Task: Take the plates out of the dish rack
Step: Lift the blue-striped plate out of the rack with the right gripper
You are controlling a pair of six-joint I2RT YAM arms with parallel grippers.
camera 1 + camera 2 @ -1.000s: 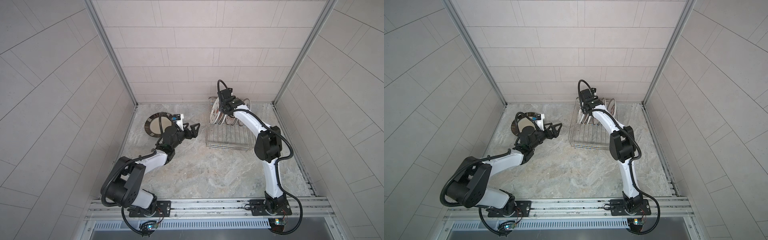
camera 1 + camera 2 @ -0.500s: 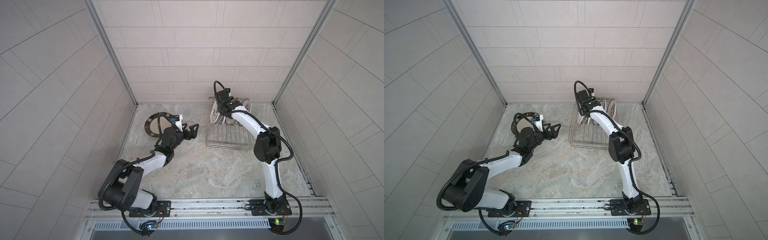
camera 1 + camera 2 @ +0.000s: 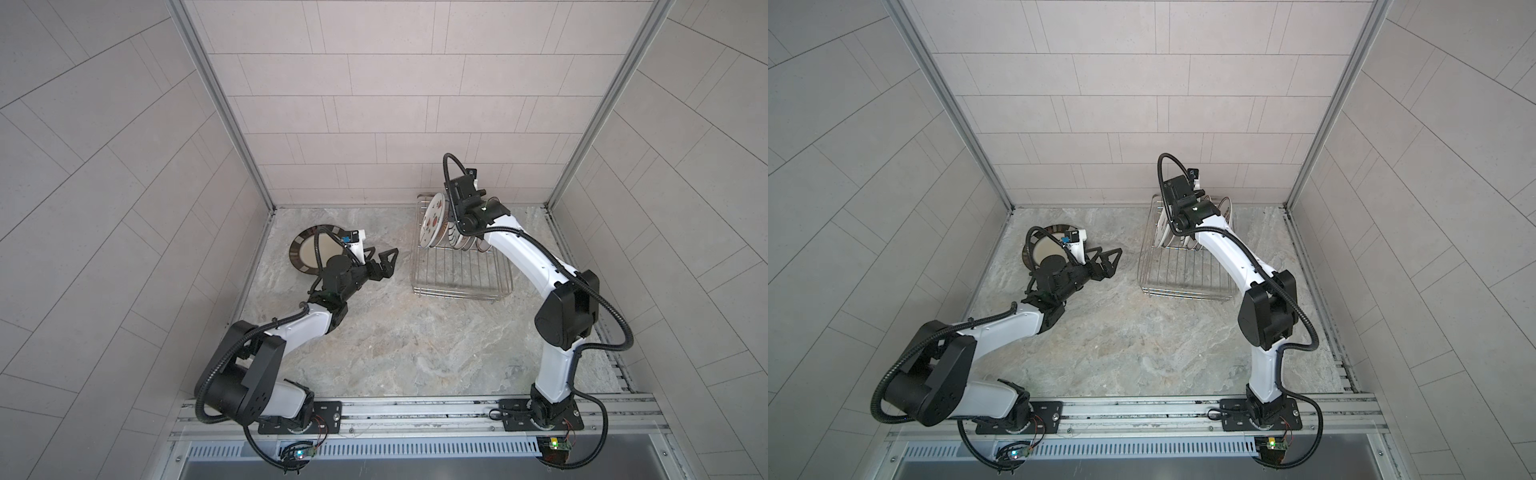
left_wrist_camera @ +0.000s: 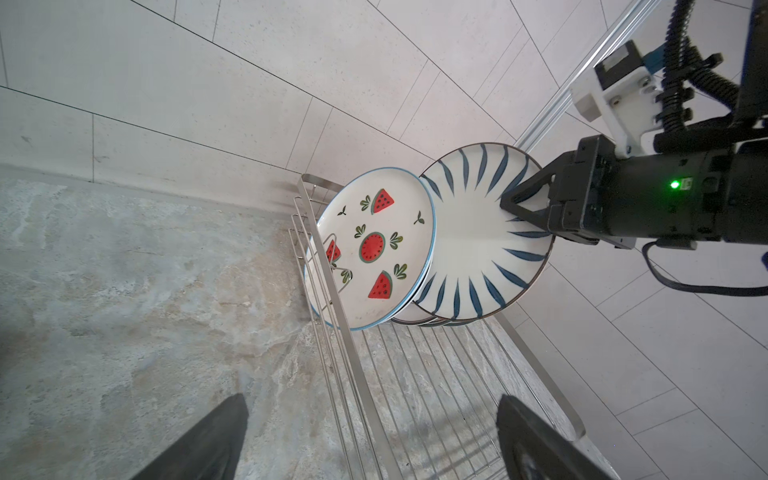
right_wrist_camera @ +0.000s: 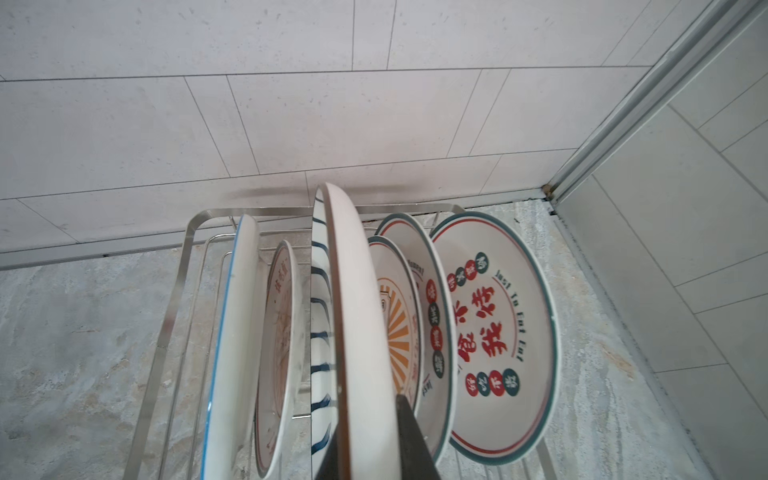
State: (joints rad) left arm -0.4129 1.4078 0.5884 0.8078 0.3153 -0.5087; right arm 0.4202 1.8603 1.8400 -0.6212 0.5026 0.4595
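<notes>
Right pincer (image 4: 509, 205) clamps the blue-striped plate (image 4: 469, 249); left pincer (image 3: 381, 254) stands wide open.

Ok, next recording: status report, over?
Left gripper open, near the dark-rimmed plate on the table. Right gripper shut on striped plate rim, in the dish rack. Watermelon plate close alongside.

The right gripper (image 5: 370, 419) pinches the rim of the blue-striped plate (image 5: 353, 316), which stands edge-on, higher than its neighbours in the dish rack (image 5: 192, 232). Facing its striped side stand an orange-printed plate (image 5: 278, 332) and, beyond that, a blue-rimmed plate (image 5: 232, 332). Behind its plain back stand a sunburst plate (image 5: 397, 328), an inner red-character plate (image 5: 434, 320) and an outer red-character plate (image 5: 498, 332), over the marbled desk (image 5: 83, 332).
</notes>
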